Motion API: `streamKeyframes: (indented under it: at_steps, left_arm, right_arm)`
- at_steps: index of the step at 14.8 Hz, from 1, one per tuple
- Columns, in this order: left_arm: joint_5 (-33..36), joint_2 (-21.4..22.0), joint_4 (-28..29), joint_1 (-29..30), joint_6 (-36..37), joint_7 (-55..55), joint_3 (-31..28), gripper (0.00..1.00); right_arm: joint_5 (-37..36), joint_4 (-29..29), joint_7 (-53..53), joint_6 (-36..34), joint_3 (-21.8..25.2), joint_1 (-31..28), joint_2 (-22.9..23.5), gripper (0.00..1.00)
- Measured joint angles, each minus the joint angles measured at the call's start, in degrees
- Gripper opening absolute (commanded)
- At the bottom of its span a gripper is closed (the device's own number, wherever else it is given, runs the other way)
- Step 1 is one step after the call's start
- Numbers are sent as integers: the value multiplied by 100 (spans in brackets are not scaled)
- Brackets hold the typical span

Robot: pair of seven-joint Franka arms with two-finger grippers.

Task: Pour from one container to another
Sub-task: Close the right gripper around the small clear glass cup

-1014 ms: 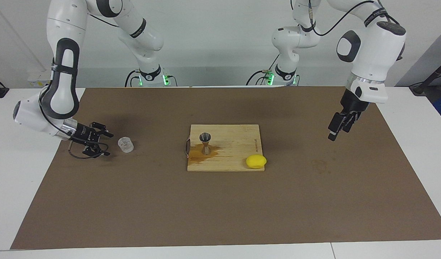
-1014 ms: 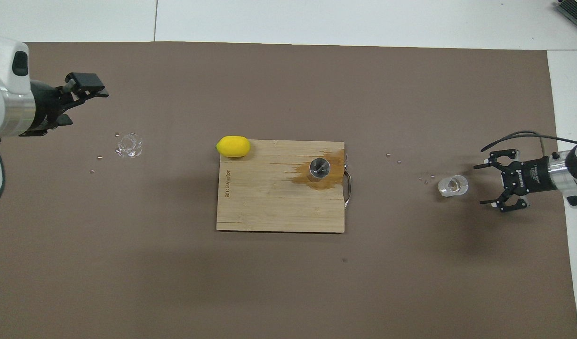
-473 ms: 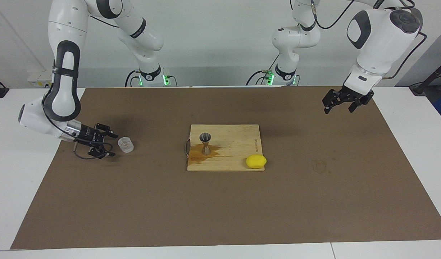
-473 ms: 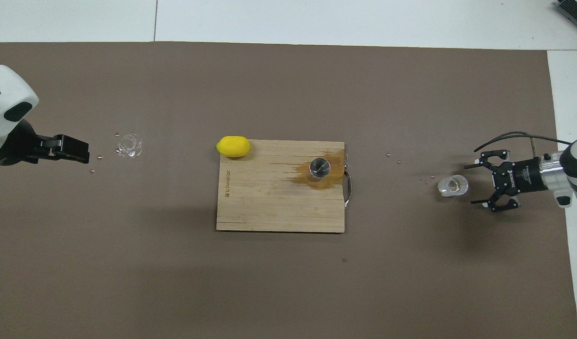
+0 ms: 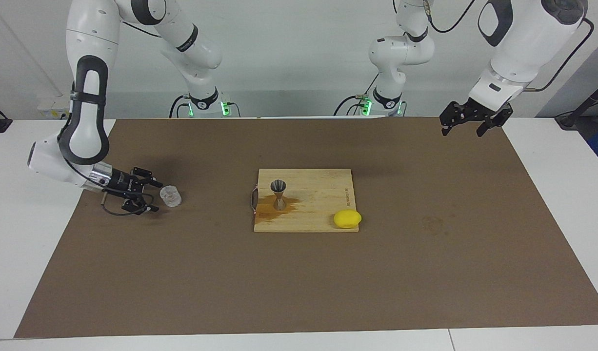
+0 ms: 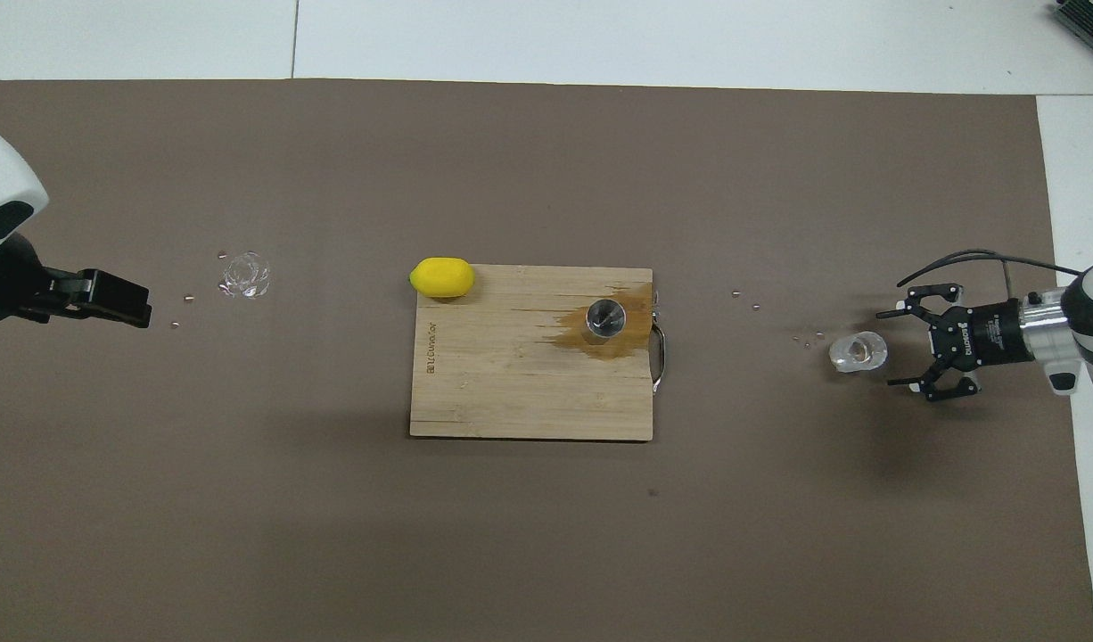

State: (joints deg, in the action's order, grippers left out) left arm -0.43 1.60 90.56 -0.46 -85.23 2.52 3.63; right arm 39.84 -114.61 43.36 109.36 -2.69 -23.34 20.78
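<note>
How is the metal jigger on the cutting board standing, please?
Upright: the jigger stands on its lower cone on the cutting board, open mouth up, in a brown spill.

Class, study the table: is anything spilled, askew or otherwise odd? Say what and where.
A brown liquid stain spreads on the wooden cutting board around the foot of the metal jigger, so liquid has landed outside it. Small droplets also dot the mat.

Small clear textured tumbler (image 5: 170, 196) (image 6: 858, 351), upright on the brown mat toward the right arm's end of the tabletop, silver hourglass jigger (image 5: 278, 194) (image 6: 605, 318), upright on the board, standing in an amber spill, well apart from the tumbler
</note>
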Motion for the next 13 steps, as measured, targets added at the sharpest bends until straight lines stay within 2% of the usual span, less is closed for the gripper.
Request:
streamKeyframes:
  at_steps: [4, 7, 8, 9, 10, 12, 13]
  left_arm:
    - [-59, -1, -84, 0, 194, -56, 0, 100]
    - [-64, -1, -74, 0, 237, -62, 5, 100]
    - [-64, 0, -71, 0, 262, -62, 5, 100]
    - [-64, 0, -71, -1, 268, -62, 5, 100]
    - [-64, 0, -71, -1, 269, -62, 5, 100]
    - [-64, 0, -71, 0, 271, -62, 5, 100]
    - [-64, 0, -71, 0, 272, -62, 5, 100]
  right_arm:
    - [43, -21, 0, 1, -1, 68, -1, 97]
    - [44, -86, 0, 8, 1, 67, -4, 88]
    - [50, -128, 0, 24, 1, 66, -4, 78]
    - [71, -163, 0, 43, 1, 67, -4, 59]
    - [98, -189, -1, 59, 0, 66, -5, 48]
    - [137, -225, -1, 75, 0, 67, -10, 14]
    - [146, -230, -1, 78, 0, 66, -13, 2]
